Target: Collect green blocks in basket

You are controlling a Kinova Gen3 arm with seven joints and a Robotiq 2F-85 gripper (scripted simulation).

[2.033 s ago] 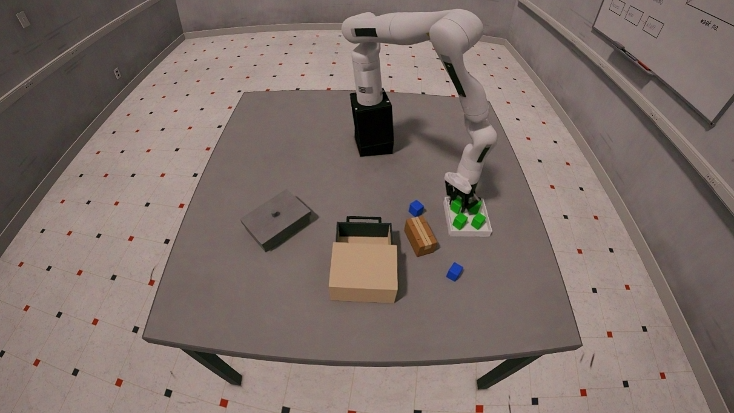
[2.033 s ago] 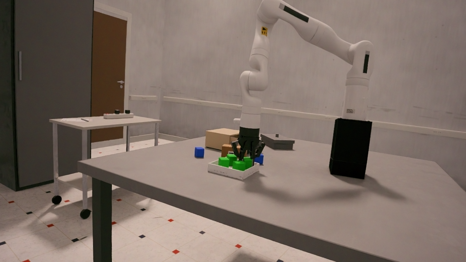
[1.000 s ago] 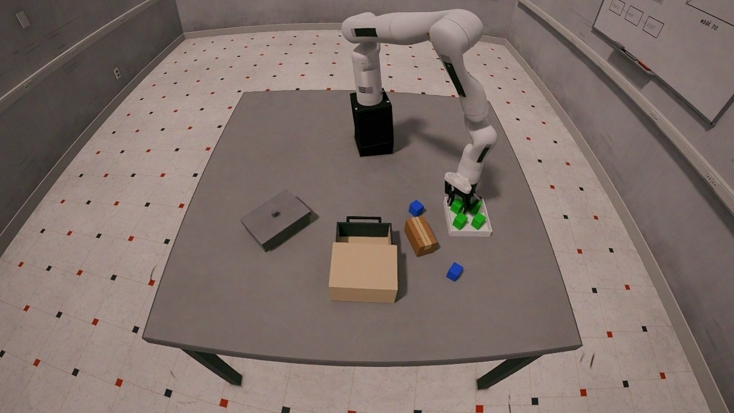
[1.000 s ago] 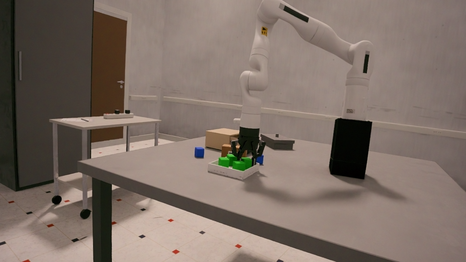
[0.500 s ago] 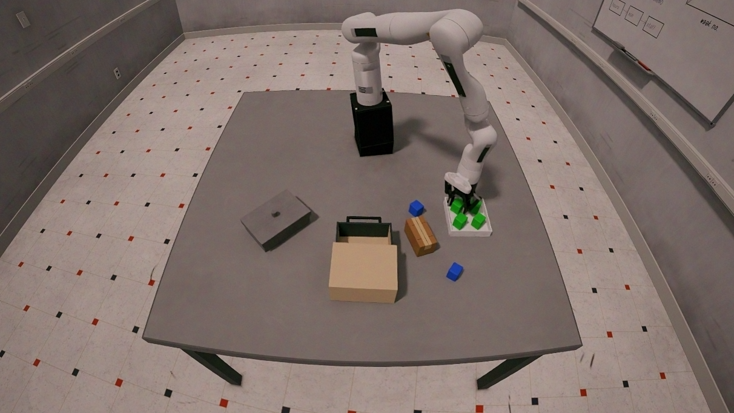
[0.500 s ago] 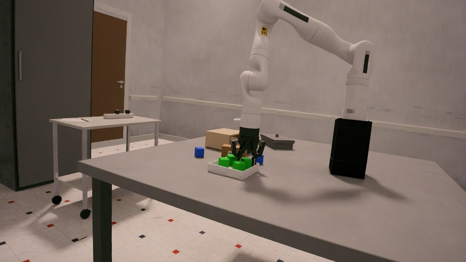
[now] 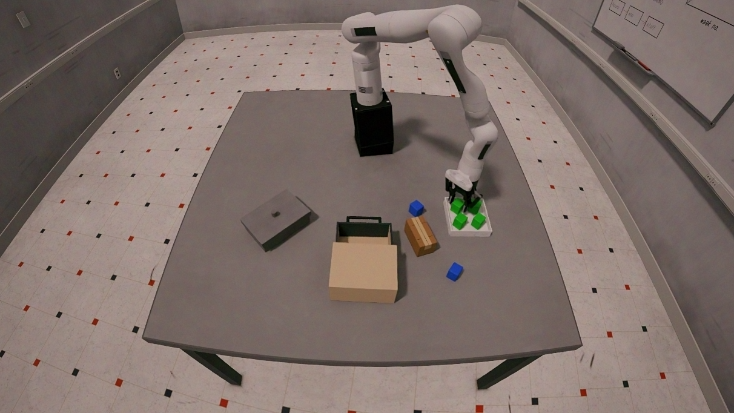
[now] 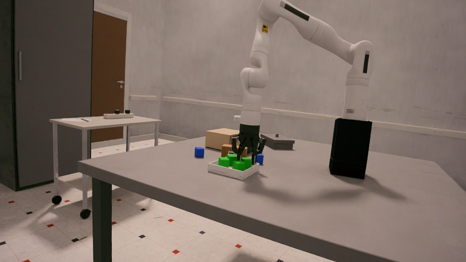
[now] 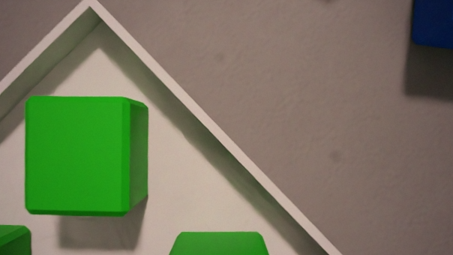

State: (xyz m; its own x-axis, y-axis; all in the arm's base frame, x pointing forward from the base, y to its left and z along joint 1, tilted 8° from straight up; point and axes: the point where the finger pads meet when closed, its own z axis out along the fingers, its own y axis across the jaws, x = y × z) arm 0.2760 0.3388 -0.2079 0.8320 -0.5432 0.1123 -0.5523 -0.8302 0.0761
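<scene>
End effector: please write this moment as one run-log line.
end effector open, low at basket | four green blocks inside | two blue blocks outside | drawer open

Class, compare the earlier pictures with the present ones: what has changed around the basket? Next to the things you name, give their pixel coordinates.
The gripper's fingers (image 7: 467, 203) (image 8: 247, 161) have spread apart over the last two seconds; whether they let go of a block is unclear. The green blocks (image 7: 459, 221) (image 8: 239, 165) (image 9: 76, 155), basket (image 7: 469, 234) (image 8: 224, 171) (image 9: 225, 140), cabinet (image 7: 364, 267) (image 8: 218, 138) and metal box (image 7: 290, 229) (image 8: 282, 146) look unmoved.
</scene>
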